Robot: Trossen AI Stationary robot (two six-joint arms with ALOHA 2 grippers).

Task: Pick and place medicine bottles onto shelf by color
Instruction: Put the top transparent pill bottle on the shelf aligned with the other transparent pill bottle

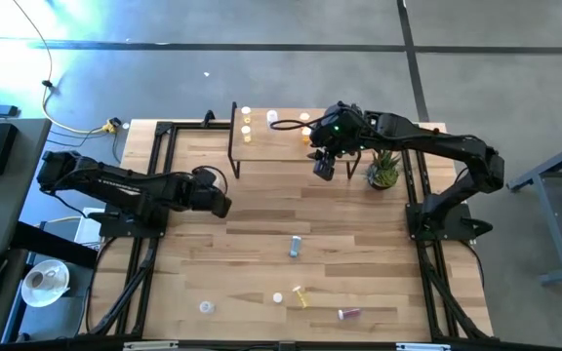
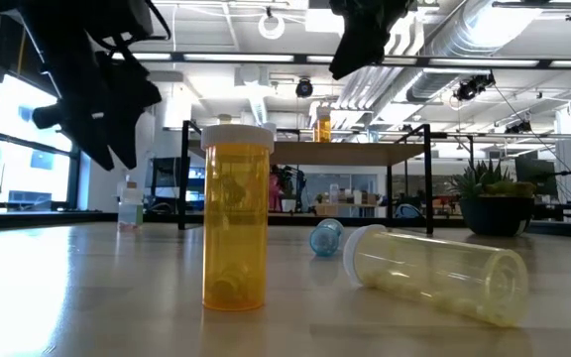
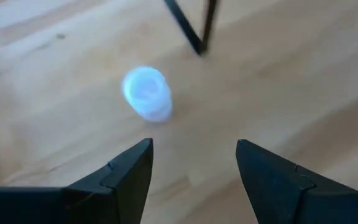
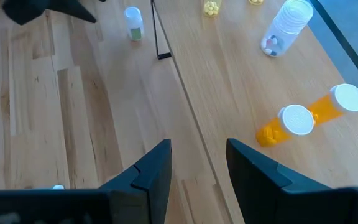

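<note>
My left gripper (image 3: pixel 191 180) hangs over the left of the counter (image 1: pixel 261 214), jaws partly open and holding nothing. Just ahead of them stands a small clear bottle (image 3: pixel 146 93) with a white cap, upright near a shelf leg (image 3: pixel 188 28). I judge it very light and hollow, hard smooth plastic, so it will tip or skid at a nudge. I would come down square on it and close across the body just under the cap, where the wall is stiffest, and squeeze gently.

Farther right, loose bottles lie toward the near edge of the counter: a blue-grey one (image 1: pixel 296 246) on its side in the middle, then a yellow one (image 1: pixel 301 297) and a pinkish one (image 1: pixel 348 313). Lying round, they will roll; I would grip those across the barrel, not end to end.

The shelf (image 1: pixel 271 144) at the far edge carries several bottles, among them 2 orange ones (image 4: pixel 309 118) standing together and a clear one (image 4: pixel 284 28).

My right gripper (image 1: pixel 324 166) hovers just off the front of the shelf, jaws partly apart and empty. A plant (image 1: pixel 382 172) sits just right of it.
</note>
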